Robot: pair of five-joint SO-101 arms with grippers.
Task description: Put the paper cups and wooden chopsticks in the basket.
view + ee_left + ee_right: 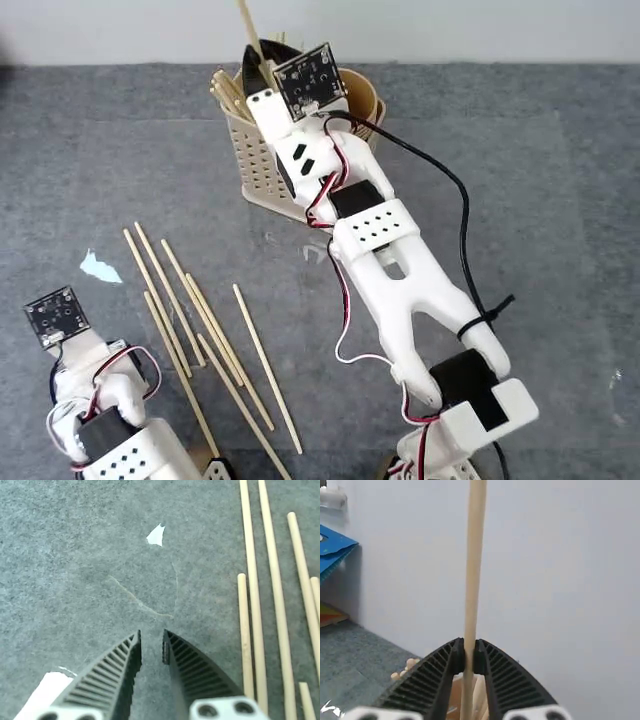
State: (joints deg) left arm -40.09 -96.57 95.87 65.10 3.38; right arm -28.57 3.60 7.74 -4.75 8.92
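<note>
Grey and felt-like, the table (540, 200) runs back to a plain white wall (450, 30). At the middle of the far edge stands the basket (262, 185), beige plastic with walls pierced by rows of small holes. A brown paper cup (366, 96) sits upright in its right side, and a bundle (228, 96) of pale wooden sticks leans out of its left side. The right gripper (468, 652) hangs over the basket, its ribbed black jaws clamped on a single chopstick (474, 570). This is a round, light, bare wood rod that stands nearly upright and rises well above the fingertips against the wall. Several loose chopsticks (200, 320) of the same pale wood lie flat toward the near left of the table, roughly side by side and slanting from far left to near right, some touching. The left gripper (151, 642) is low over the near left corner, just beside those sticks. Its jaws are parted by only a narrow gap and hold nothing. A small white scrap (156, 535) lies on the felt ahead of it.
</note>
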